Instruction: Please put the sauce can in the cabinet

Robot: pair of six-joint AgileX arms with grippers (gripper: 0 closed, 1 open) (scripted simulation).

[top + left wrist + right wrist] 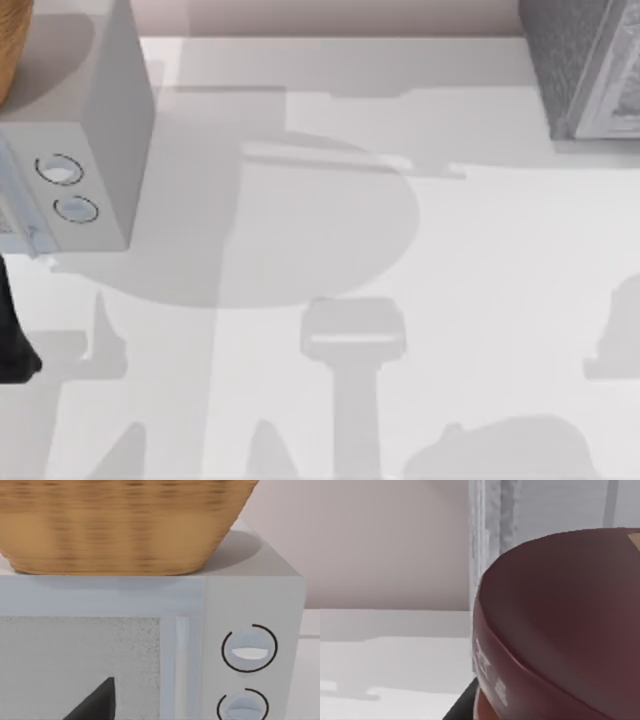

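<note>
A white table [420, 300] under a pale wall carried a microwave [95, 150] at the top view's left and a grey cabinet [590, 70] at its far right corner; a dark part of the left arm [15, 340] showed at the left edge, parked. The left wrist view faced the microwave door [80, 665] and its two dials, with a wicker basket [125, 525] on top; a dark fingertip [97, 702] intruded, its opening indeterminable. The right wrist view showed the sauce can [560, 630] very close, its maroon top large, before the cabinet's pale frame [490, 530]; whether the right gripper clamped it could not be told. Judged step: carrying the can to the cabinet; next, advance inward, then release.
</note>
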